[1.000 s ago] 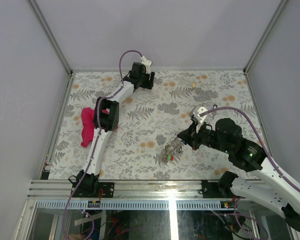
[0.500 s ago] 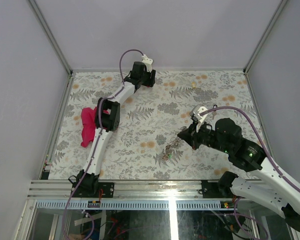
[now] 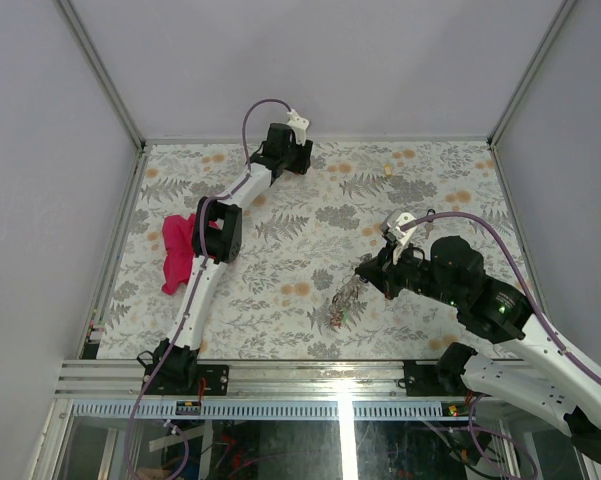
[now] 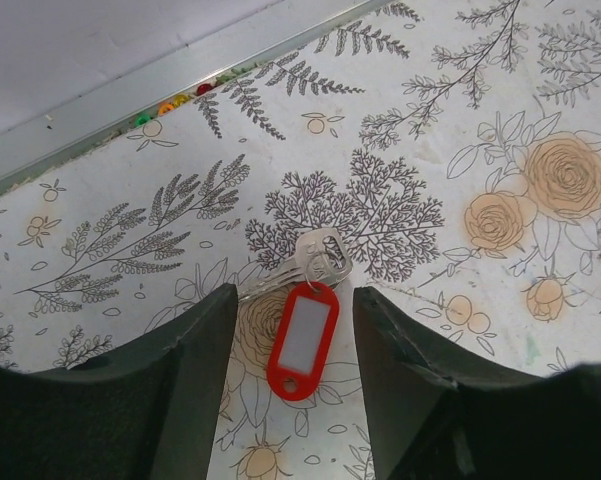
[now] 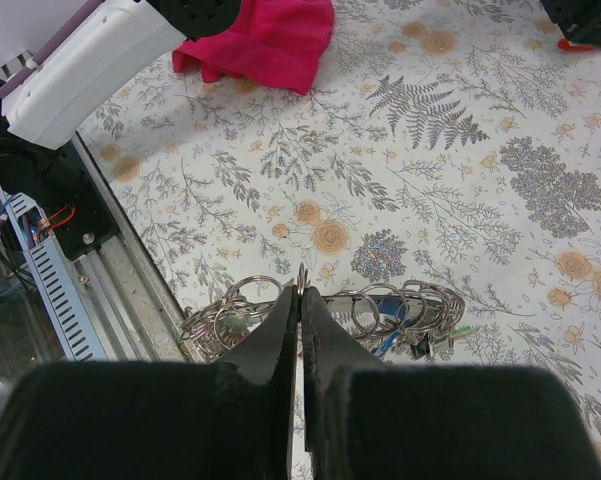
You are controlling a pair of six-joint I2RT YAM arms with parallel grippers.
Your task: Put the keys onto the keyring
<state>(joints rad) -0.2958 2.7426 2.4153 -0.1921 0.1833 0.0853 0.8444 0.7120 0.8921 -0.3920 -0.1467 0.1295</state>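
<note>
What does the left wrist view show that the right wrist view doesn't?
Left wrist only: the silver key lying between the open fingers of the left tool. Right wrist only: the keyring pinched in the shut right tool, and the magenta cloth. Both: the floral table cover, plus the key's red tag, a sliver in the right wrist corner.

No readable text, number, brand or sign is found in any of the three views. The pale label window of the red tag, attached to a key, is seen blank, with no writing on it. The table is covered only by a printed pattern of ferns and flowers, without lettering. Markings on the arms, if any, are too small to be made out.
</note>
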